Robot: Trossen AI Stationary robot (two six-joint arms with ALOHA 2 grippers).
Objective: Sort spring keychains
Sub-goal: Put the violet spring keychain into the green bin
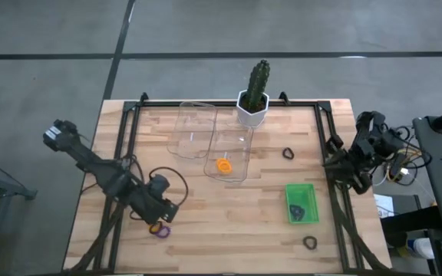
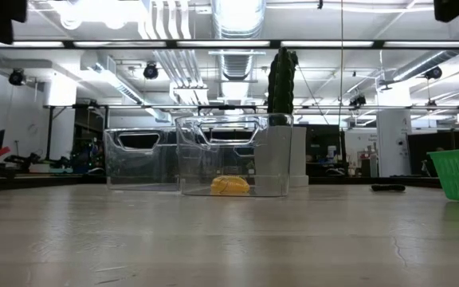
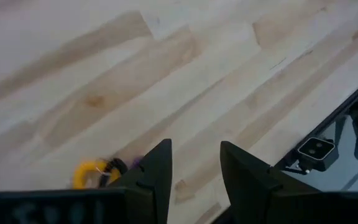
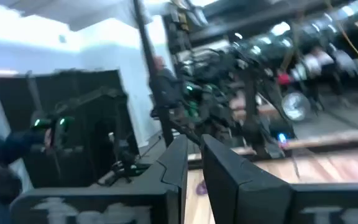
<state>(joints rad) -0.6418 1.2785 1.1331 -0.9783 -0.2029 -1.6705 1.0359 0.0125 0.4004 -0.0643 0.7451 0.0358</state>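
Observation:
A purple and orange spring keychain pair [image 1: 159,228] lies on the wood near the table's front left. My left gripper [image 1: 172,215] hovers well above and beside it, fingers open, slanting down. In the left wrist view the keychains [image 3: 98,172] lie outside its left finger, with bare wood in the gap [image 3: 194,158]. One orange keychain [image 1: 222,165] sits in a clear bin [image 1: 232,138]. Black keychains lie in the green basket [image 1: 301,190] and loose on the table [image 1: 288,152] [image 1: 310,242]. My right gripper [image 4: 195,158] is folded back at the table's right edge, its fingers nearly together and nothing between them.
A second clear bin [image 1: 192,126] stands beside the first at the back centre. A cactus in a white pot [image 1: 253,100] stands behind them. A black frame rail [image 1: 121,153] runs along the table's left side, and another runs along the right side. Bare wood lies between the bins and the basket.

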